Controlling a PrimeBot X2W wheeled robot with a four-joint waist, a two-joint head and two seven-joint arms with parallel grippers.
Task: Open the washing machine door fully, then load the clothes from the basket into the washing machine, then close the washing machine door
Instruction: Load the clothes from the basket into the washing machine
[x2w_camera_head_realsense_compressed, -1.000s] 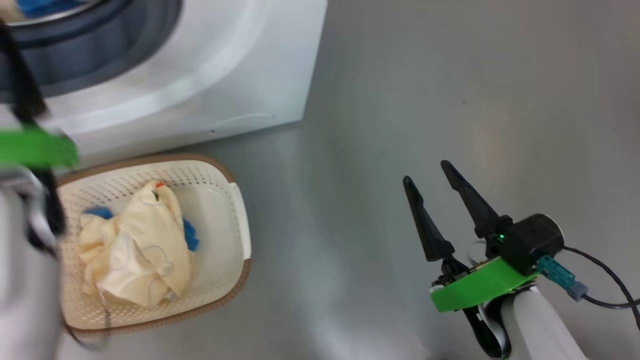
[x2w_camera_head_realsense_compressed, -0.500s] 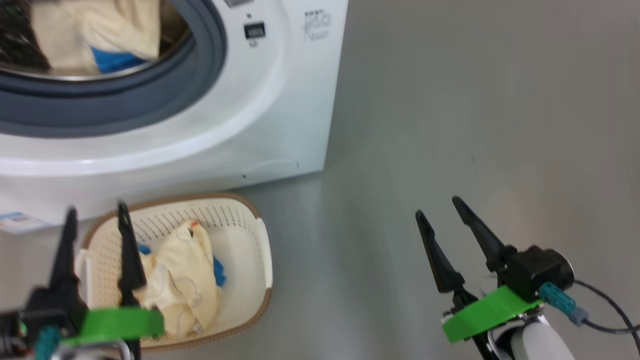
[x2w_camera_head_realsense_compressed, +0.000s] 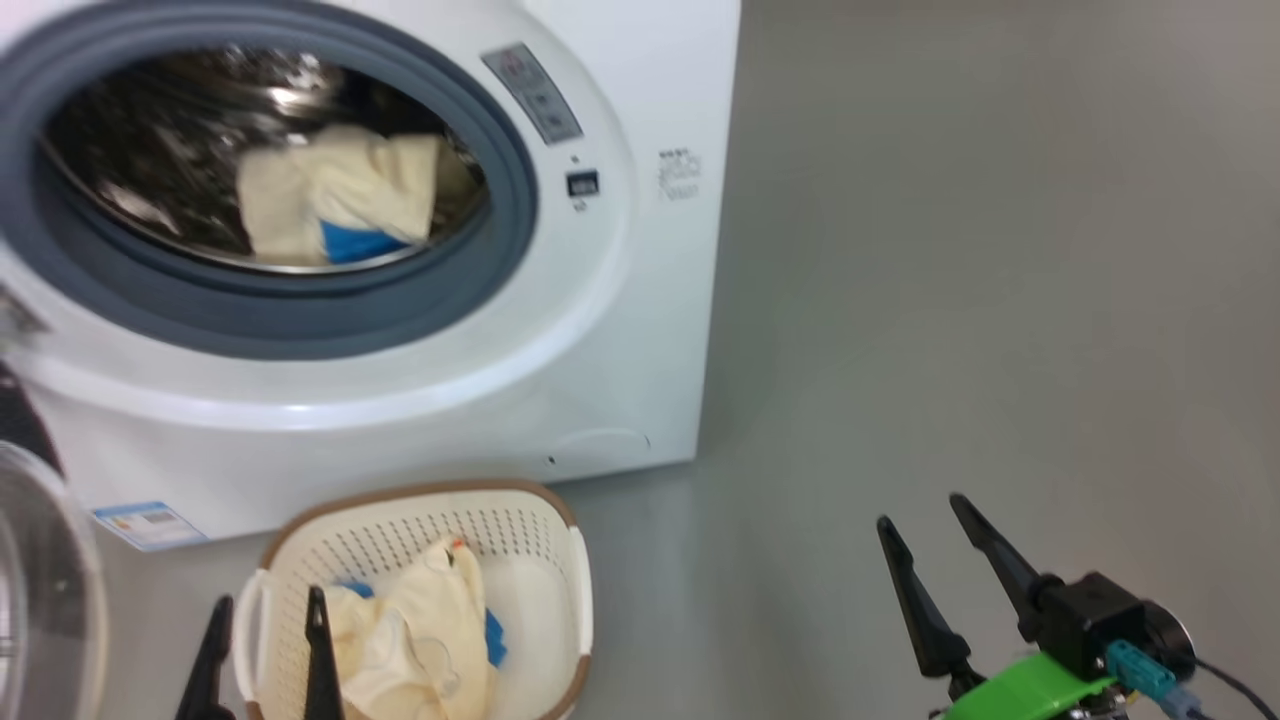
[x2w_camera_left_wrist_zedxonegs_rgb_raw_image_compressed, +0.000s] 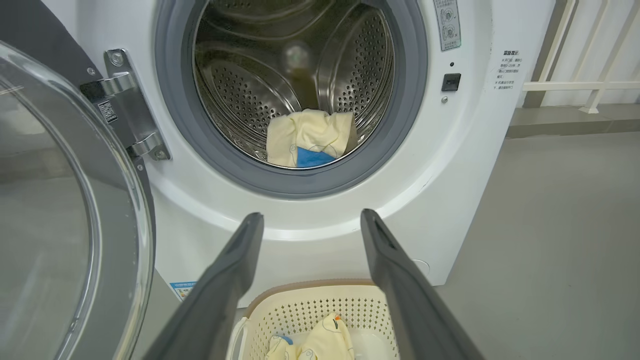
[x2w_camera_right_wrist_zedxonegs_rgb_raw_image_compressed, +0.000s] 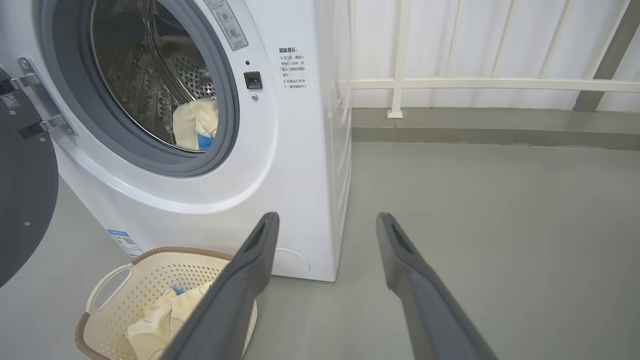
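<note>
The washing machine (x2w_camera_head_realsense_compressed: 640, 250) stands with the washing machine door (x2w_camera_left_wrist_zedxonegs_rgb_raw_image_compressed: 60, 225) swung wide at the left. The basket (x2w_camera_head_realsense_compressed: 420, 492) sits on the floor (x2w_camera_head_realsense_compressed: 950, 300) just before it. The clothes (x2w_camera_head_realsense_compressed: 420, 630) lie partly inside it, partly in the drum (x2w_camera_left_wrist_zedxonegs_rgb_raw_image_compressed: 300, 75). Left tool (x2w_camera_head_realsense_compressed: 269, 597), wide and empty, hovers by the basket; right tool (x2w_camera_head_realsense_compressed: 920, 510) likewise wide. Risk: a shallow pinch drops cloth across the gasket (x2w_camera_left_wrist_zedxonegs_rgb_raw_image_compressed: 412, 100), blocking closure.

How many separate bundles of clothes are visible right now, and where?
2. One clothes bundle lies inside the drum of the washing machine; a second bundle sits in the basket on the floor. Further pieces may be hidden underneath either.
</note>
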